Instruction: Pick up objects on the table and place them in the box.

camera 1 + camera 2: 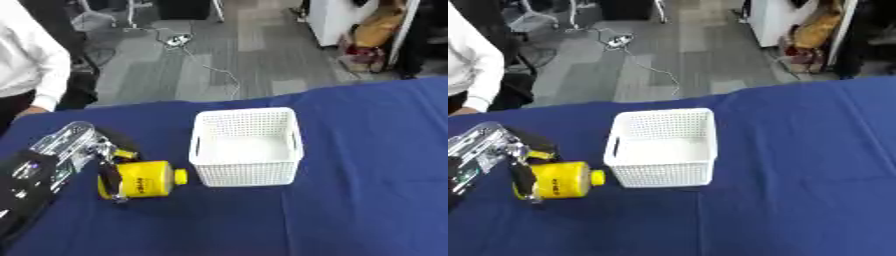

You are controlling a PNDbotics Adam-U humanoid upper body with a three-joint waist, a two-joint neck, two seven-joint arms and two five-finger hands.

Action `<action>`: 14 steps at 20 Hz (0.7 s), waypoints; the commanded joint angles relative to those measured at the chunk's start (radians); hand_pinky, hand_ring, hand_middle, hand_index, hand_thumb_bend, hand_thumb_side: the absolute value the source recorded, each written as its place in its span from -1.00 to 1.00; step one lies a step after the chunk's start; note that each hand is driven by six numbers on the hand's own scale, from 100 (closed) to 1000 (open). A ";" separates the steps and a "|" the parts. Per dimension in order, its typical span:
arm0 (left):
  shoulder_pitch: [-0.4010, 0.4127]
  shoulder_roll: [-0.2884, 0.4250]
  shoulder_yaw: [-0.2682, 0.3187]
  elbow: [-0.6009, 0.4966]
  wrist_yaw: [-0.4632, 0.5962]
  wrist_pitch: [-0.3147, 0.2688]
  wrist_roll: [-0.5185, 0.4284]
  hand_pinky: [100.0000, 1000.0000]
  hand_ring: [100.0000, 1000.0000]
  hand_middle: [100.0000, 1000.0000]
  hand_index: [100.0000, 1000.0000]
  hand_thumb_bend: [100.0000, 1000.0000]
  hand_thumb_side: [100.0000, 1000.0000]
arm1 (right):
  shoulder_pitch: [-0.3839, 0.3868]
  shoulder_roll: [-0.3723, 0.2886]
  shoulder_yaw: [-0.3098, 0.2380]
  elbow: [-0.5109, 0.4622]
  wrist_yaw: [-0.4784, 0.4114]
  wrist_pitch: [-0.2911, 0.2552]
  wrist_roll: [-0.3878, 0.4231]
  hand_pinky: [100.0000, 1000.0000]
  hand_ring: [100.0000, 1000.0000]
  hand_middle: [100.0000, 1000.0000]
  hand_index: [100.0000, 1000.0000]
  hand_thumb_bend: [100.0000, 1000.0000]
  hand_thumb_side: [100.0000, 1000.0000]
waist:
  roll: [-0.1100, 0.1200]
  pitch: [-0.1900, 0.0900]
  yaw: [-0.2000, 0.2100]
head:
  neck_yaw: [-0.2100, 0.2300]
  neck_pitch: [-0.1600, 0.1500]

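My fingers (pixel 109 175) curled round yellow bottle (pixel 144 180), left hand (pixel 83 150) gripping it on blue table (pixel 367 200), just left of white basket (pixel 245 147), cap toward basket.

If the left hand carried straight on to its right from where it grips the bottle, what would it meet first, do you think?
Probably the white basket: the left hand holds the yellow bottle, whose cap points at the basket's near-left wall.

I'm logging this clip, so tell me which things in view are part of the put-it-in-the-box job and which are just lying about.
Part of the job:
yellow bottle, lying on its side, left hand curled round it
white basket, apparently empty
blue table

Just lying about:
cable on the floor
bags by the white cabinet
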 commanded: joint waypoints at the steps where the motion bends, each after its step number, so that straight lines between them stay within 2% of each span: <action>1: -0.009 0.024 0.024 -0.027 0.004 -0.029 -0.030 -0.06 0.05 0.10 0.27 -0.31 -0.10 | -0.017 -0.007 -0.002 -0.010 -0.003 0.001 0.003 -0.38 -0.25 0.10 0.54 -1.00 1.00 | -0.004 -0.016 0.002 | 0.007 -0.015; 2: -0.009 0.024 0.026 -0.030 0.008 -0.023 -0.030 -0.08 0.02 0.06 0.12 -0.60 -0.02 | -0.017 -0.007 -0.002 -0.010 -0.003 0.001 0.004 -0.38 -0.25 0.10 0.54 -1.00 1.00 | -0.004 -0.016 0.002 | 0.007 -0.015; 4: -0.010 0.024 0.029 -0.035 0.016 -0.008 -0.030 -0.15 -0.05 -0.03 -0.04 -0.85 0.11 | -0.017 -0.007 -0.002 -0.010 -0.001 0.003 0.006 -0.38 -0.25 0.10 0.54 -1.00 1.00 | -0.004 -0.016 0.002 | 0.008 -0.015; 5: -0.010 0.025 0.029 -0.036 0.020 0.001 -0.030 -0.18 -0.08 -0.06 -0.07 -0.89 0.16 | -0.017 -0.007 -0.002 -0.010 -0.001 0.004 0.007 -0.38 -0.25 0.10 0.54 -1.00 1.00 | -0.004 -0.016 0.002 | 0.008 -0.015; 6: -0.011 0.025 0.030 -0.037 0.025 0.010 -0.030 -0.35 -0.25 -0.24 -0.23 -1.00 0.44 | -0.017 -0.007 -0.002 -0.010 -0.001 0.004 0.007 -0.38 -0.25 0.10 0.54 -1.00 1.00 | -0.004 -0.017 0.002 | 0.008 -0.014; 9: -0.008 0.025 0.029 -0.030 0.050 0.046 -0.030 -0.48 -0.42 -0.43 -0.41 -1.00 0.43 | -0.017 -0.007 -0.002 -0.010 0.000 0.006 0.008 -0.38 -0.25 0.10 0.54 -1.00 1.00 | -0.004 -0.017 0.002 | 0.009 -0.013; 10: -0.007 0.026 0.027 -0.026 0.061 0.059 -0.030 -0.61 -0.57 -0.59 -0.60 -1.00 0.36 | -0.017 -0.007 -0.002 -0.010 -0.001 0.006 0.008 -0.38 -0.25 0.10 0.54 -1.00 1.00 | -0.004 -0.017 0.003 | 0.008 -0.013; 13: -0.004 0.025 0.026 -0.027 0.086 0.086 -0.030 -0.88 -0.87 -0.90 -0.78 -1.00 0.31 | -0.017 -0.008 -0.003 -0.010 -0.001 0.006 0.009 -0.38 -0.25 0.10 0.54 -1.00 1.00 | -0.004 -0.017 0.003 | 0.008 -0.012; 14: -0.004 0.025 0.027 -0.032 0.095 0.092 -0.030 -1.00 -1.00 -1.00 -0.87 -1.00 0.23 | -0.016 -0.008 -0.003 -0.010 -0.001 0.006 0.009 -0.38 -0.25 0.10 0.54 -1.00 1.00 | -0.004 -0.018 0.003 | 0.008 -0.011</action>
